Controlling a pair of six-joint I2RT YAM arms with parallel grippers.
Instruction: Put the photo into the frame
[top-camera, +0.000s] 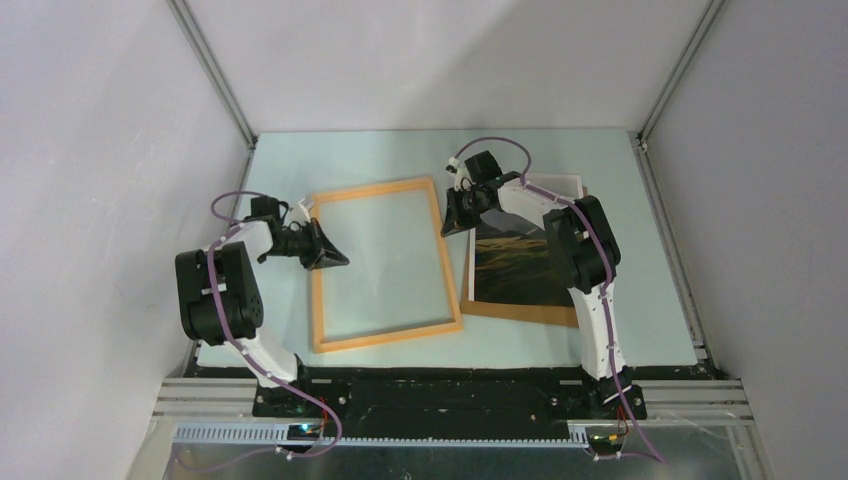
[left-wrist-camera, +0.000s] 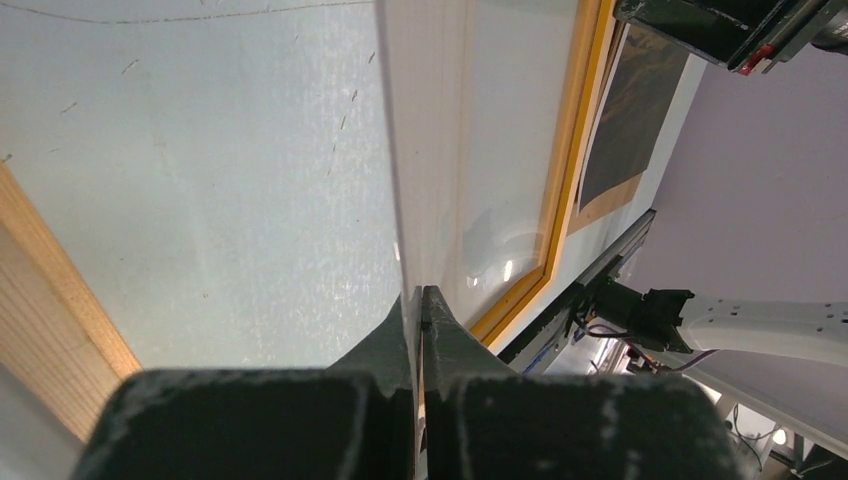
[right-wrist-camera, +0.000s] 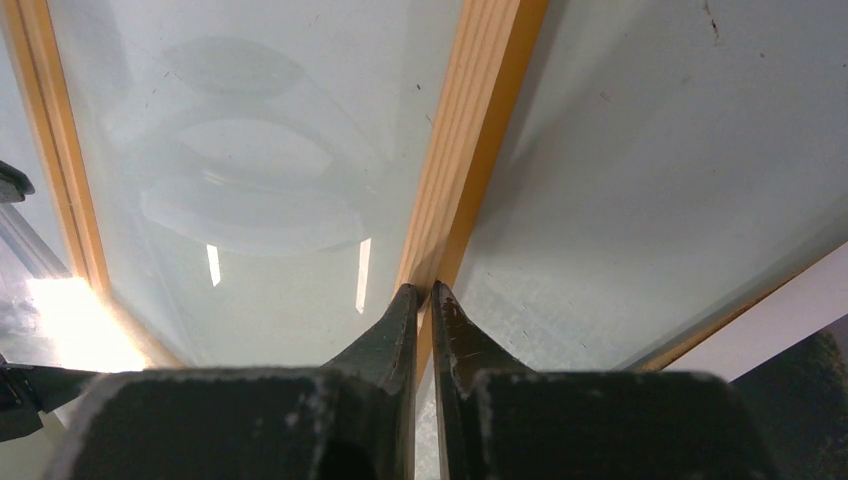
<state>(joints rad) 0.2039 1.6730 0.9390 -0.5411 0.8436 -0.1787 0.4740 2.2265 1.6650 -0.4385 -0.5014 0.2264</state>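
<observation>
Frame (top-camera: 385, 335) flat on worktop (top-camera: 350, 155). Left claw (top-camera: 335, 257) at its 9 o'clock rail, fully closed, grip unclear. Photo (top-camera: 515, 265) face-up on backing board (top-camera: 520, 312) at frame's 3 o'clock. Right claw (top-camera: 452, 215) at 1 o'clock corner, nearly closed, against rail.

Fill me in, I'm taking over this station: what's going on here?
The photo is meant to go into the frame and hasn't yet. The frame lies flat mid-table; the robot's left tool, shut, is raised just inside its left rail, the right tool, also shut, at its right rail near the far corner. The photo lies ungripped on a brown backing board to the right.
</observation>
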